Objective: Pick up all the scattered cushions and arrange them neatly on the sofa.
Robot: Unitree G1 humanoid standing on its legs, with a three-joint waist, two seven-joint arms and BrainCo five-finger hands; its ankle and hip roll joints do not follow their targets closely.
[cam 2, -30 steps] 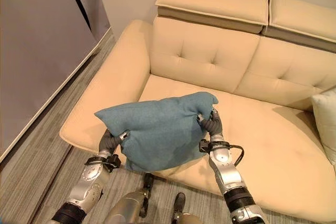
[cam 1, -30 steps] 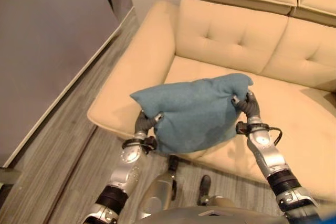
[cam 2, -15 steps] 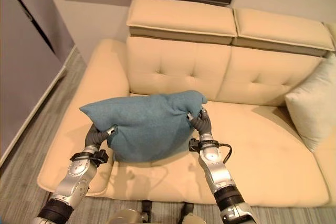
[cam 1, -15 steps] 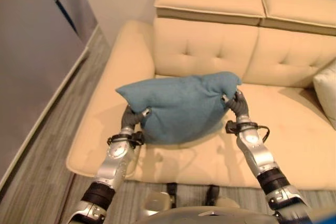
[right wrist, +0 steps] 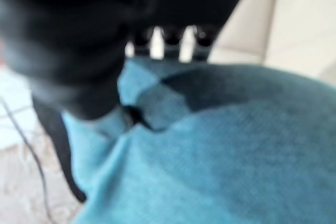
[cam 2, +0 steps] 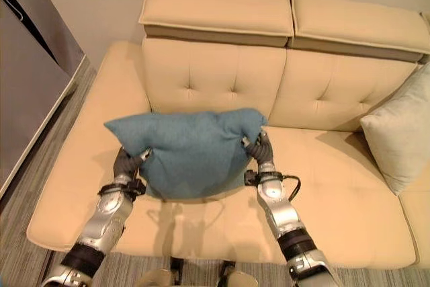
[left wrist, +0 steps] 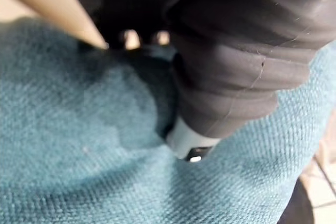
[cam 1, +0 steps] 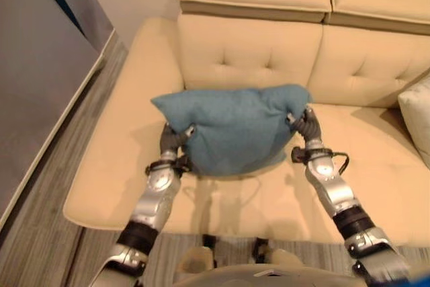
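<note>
left hand (cam 1: 176, 140) clamped on the teal cushion (cam 1: 232, 129) at its 8 o'clock edge, right hand (cam 1: 306, 126) pinching its 3 o'clock corner, cushion up over the beige sofa (cam 1: 121, 166) seat, pale cushion (cam 2: 398, 132) off at 3 o'clock

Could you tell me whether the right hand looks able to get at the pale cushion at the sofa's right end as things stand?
Probably not yet: the right hand and left hand both grip the blue cushion. The pale cushion lies unobstructed on the sofa.

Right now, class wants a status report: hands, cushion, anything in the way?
Both hands, left and right, shut on blue cushion, over sofa seat. Pale cushion at right, apart.
</note>
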